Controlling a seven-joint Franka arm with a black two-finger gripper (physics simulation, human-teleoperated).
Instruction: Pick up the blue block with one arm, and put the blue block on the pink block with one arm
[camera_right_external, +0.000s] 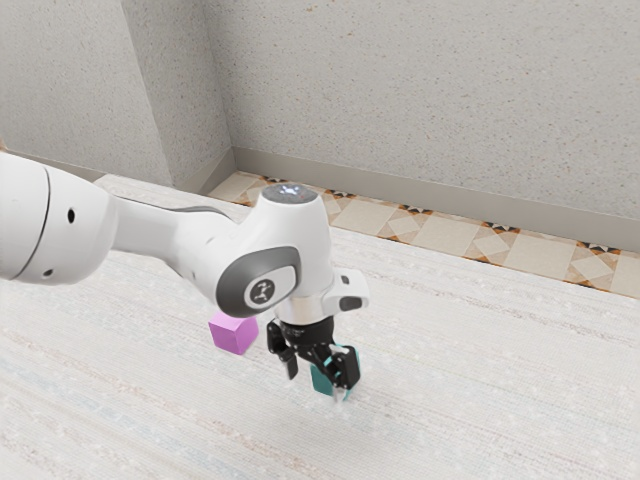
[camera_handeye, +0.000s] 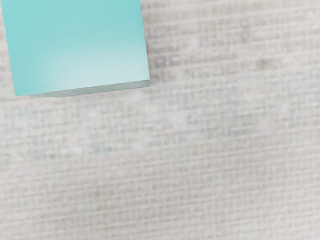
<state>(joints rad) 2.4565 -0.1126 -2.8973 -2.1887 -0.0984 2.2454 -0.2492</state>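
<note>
The blue block (camera_right_external: 324, 379), teal in colour, rests on the pale table; in the wrist view the blue block (camera_handeye: 75, 45) lies off to one side of my hand, flat on the surface. My black gripper (camera_right_external: 315, 372) hangs low over the table, open, with the block beside its far finger rather than gripped from two sides. The pink block (camera_right_external: 233, 333) sits on the table just to the exterior view's left of the gripper, partly hidden behind the arm's white wrist.
The pale woven table surface (camera_right_external: 480, 400) stretches wide toward the exterior view's right and front. Behind the table runs a patterned tiled floor (camera_right_external: 450, 235) and a grey speckled wall (camera_right_external: 430, 90).
</note>
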